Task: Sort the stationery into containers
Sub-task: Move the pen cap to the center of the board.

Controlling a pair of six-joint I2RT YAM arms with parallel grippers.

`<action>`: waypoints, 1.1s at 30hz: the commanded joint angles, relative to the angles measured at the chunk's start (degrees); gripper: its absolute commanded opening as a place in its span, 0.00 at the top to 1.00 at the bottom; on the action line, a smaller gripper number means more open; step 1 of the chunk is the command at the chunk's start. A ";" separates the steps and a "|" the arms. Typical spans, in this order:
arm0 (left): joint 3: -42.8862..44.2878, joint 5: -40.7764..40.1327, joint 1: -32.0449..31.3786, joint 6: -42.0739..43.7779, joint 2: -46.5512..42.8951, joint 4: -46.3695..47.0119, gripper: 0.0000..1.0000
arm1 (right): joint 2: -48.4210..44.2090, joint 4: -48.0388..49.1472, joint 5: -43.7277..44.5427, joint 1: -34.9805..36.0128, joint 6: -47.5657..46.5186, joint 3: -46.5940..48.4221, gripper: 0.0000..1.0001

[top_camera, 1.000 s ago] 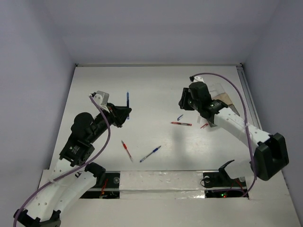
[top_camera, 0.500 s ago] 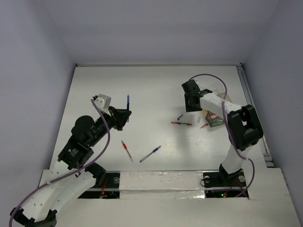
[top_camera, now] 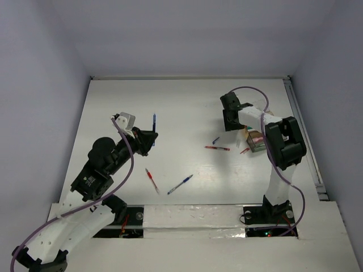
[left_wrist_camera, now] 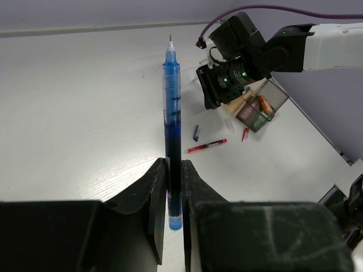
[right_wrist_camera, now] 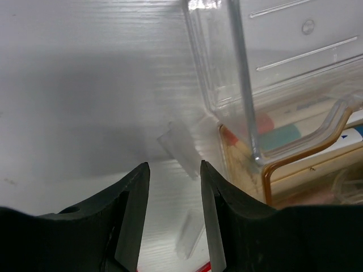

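Just ahead of the right pincer (right_wrist_camera: 173,170) stands the clear organiser box (right_wrist_camera: 218,68).

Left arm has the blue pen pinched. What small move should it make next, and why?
Probably swing the left end effector rightward toward the organiser box: it is shut on the blue pen, and the box lies well off to its right, so the pen is not yet over any compartment.

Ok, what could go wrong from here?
The left gripper pinches the blue pen near its tail end, so the long free length could pivot or slip. The right gripper, jaws apart, hangs over a small clear piece right beside the organiser box; closing there might nudge the box or miss the thin piece.
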 commanded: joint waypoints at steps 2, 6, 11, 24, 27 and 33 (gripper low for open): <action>0.43 -0.73 -0.30 0.79 0.49 2.21 1.00 | 0.82 2.38 -1.51 -1.87 -1.67 2.28 0.54; 0.61 -0.56 -0.30 0.79 0.84 2.30 1.00 | 0.99 3.26 -4.15 -2.41 -1.32 1.49 0.56; 0.61 -0.38 0.22 0.79 1.28 2.39 1.00 | 1.69 3.87 -9.85 -3.02 -1.41 1.49 0.64; 0.52 -0.47 1.28 0.79 1.37 2.48 1.00 | 0.47 11.06 -17.77 -3.02 -4.73 2.37 0.96; 0.61 -0.82 1.81 0.87 1.55 2.48 1.00 | -1.29 12.66 -21.72 -0.05 -7.89 4.21 0.96; 1.14 -7.03 3.82 1.23 0.23 1.69 1.00 | 5.54 7.93 -24.55 14.80 -14.32 15.72 0.96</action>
